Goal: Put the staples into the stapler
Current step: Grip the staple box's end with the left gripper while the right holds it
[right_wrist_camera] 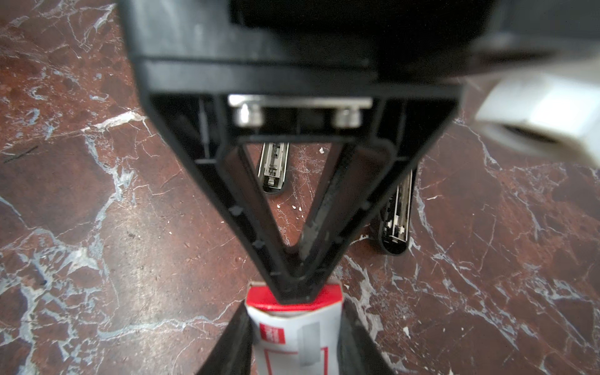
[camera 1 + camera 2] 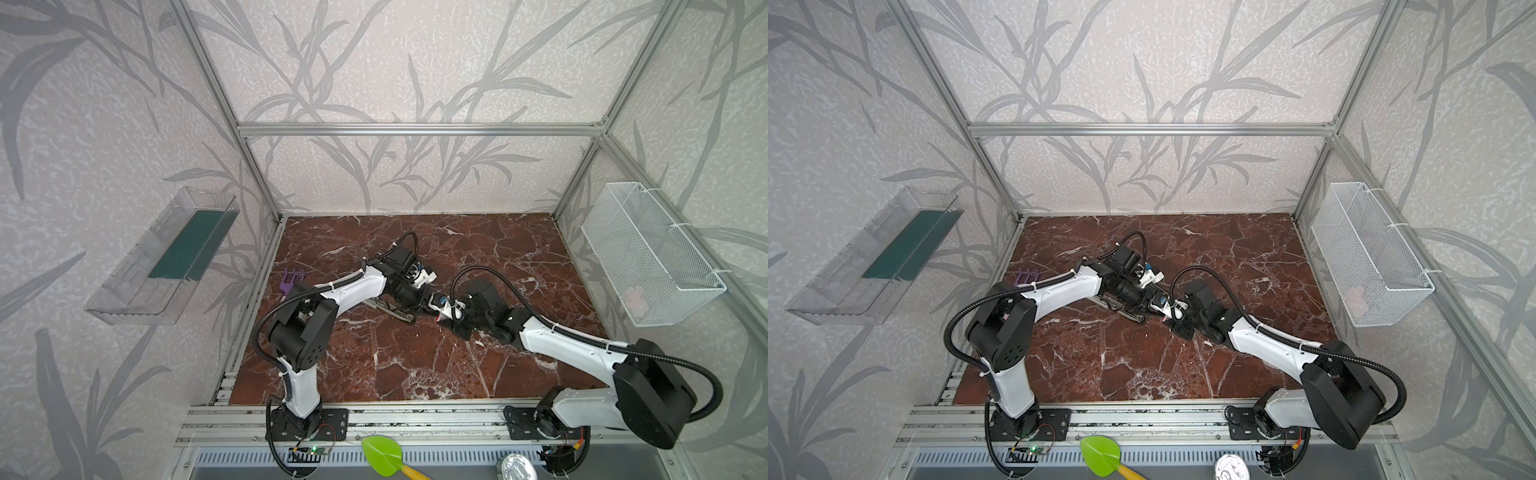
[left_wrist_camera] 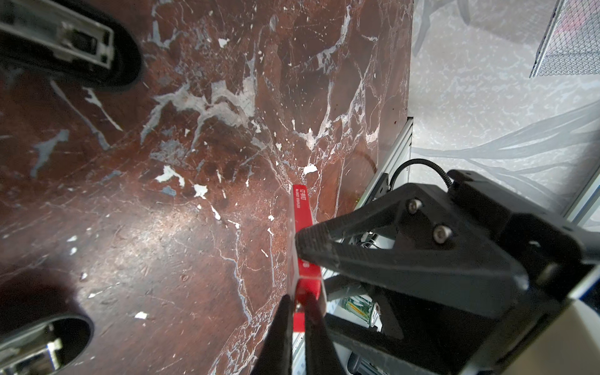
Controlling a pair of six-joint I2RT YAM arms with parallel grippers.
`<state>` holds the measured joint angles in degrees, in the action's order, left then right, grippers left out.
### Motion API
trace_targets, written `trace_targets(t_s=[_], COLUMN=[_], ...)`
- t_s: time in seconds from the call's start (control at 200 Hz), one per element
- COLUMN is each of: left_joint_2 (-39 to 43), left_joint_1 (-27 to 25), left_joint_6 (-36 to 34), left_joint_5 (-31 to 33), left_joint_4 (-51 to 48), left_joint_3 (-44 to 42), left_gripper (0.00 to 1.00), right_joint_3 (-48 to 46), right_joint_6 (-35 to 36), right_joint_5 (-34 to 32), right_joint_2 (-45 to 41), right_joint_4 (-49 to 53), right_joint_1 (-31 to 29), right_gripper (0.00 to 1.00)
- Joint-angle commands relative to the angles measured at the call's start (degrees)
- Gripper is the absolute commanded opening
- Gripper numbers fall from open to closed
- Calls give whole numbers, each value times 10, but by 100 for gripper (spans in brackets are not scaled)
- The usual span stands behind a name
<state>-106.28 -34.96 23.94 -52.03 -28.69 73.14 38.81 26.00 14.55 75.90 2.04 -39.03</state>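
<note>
Marble tabletop (image 2: 415, 365): both jaws pinching staples (image 3: 303, 211).

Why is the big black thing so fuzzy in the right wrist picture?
Right wrist view: the left pincer sits very close to the lens, so it blurs; the staples box it pinches is sharper. Left wrist view: light glares softly off the marble table.

Pale wallpaper (image 2: 374, 62) printed with grey leaves covers the walls behind the jaws and to both sides of them, framed by aluminium rails (image 2: 415, 129). Under the jaws lies a red-brown marble worktop (image 2: 415, 365), veined white and softly glared. A clear plastic shelf (image 2: 137, 286) hangs on the wall well left of the jaws, and a white wire basket (image 2: 648, 257) hangs well to their right.
</note>
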Motion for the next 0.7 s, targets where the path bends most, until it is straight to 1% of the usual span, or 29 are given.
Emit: trace_targets(t_s=[0.0,0.12,0.335,0.6,0.695], left_joint_2=[-20,-23,-28,-35,-37], left_joint_1=[-29,-32,-36,-41,-42], left_joint_6=[-14,-19,-27,-30,-30], left_joint_5=[-11,-11,-10,-15,-16], left_joint_4=[-1,-6,-17,-21,-21], left_joint_3=[14,16,23,25,25], left_gripper=[12,12,16,16,14], right_joint_3=[14,13,17,19,21], right_joint_6=[-8,-12,-13,-16,-16], right_joint_5=[32,30,29,25,23], right_joint_2=[-21,-23,-19,-16,-12], right_joint_4=[-102,-107,-110,-118,-121], right_joint_1=[-12,-12,-12,-12,-12], right_gripper=[38,38,38,38,39])
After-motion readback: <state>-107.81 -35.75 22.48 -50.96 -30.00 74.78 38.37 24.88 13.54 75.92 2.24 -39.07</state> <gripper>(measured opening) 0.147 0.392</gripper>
